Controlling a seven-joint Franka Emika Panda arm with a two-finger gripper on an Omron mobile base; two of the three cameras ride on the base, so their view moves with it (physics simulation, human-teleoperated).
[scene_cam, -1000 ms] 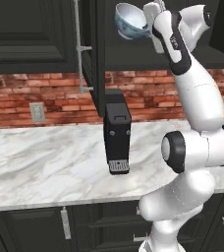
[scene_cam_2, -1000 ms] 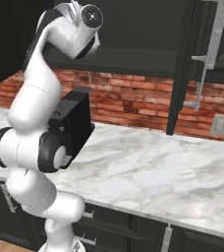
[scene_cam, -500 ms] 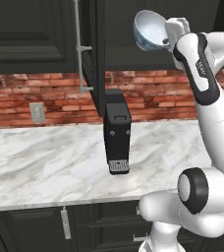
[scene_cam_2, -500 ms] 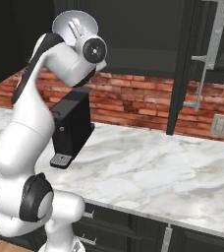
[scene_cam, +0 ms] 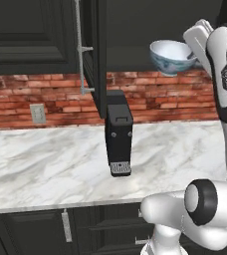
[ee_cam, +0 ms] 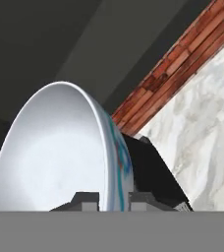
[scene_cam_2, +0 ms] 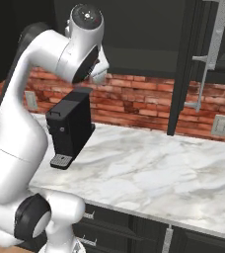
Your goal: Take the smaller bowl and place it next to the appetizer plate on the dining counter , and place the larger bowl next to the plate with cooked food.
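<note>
The robot's two-finger gripper is clamped on the rim of the small white ceramic bowl with a faint blue pattern outside, one dark finger tip inside the pale hollow and the other against the patterned outer wall, as the hand view shows. From the left base view the same bowl hangs high in the air, upright with its mouth upward, held at its right edge by the white hand at the level of the dark upper cabinets. It hangs above the white, grey-veined marble wall counter, well clear of its surface, in front of the red brick backsplash. Below and to the left of the bowl, a tall black coffee machine with a small grey drip grate stands upright on the counter against the bricks. Above the machine, a dark cabinet door with a long metal bar handle stands open, edge-on to the camera. In the right base view the white arm arches over the coffee machine, its upper joint hiding most of the bowl. A pale wall socket sits in the bricks at the left.
</note>
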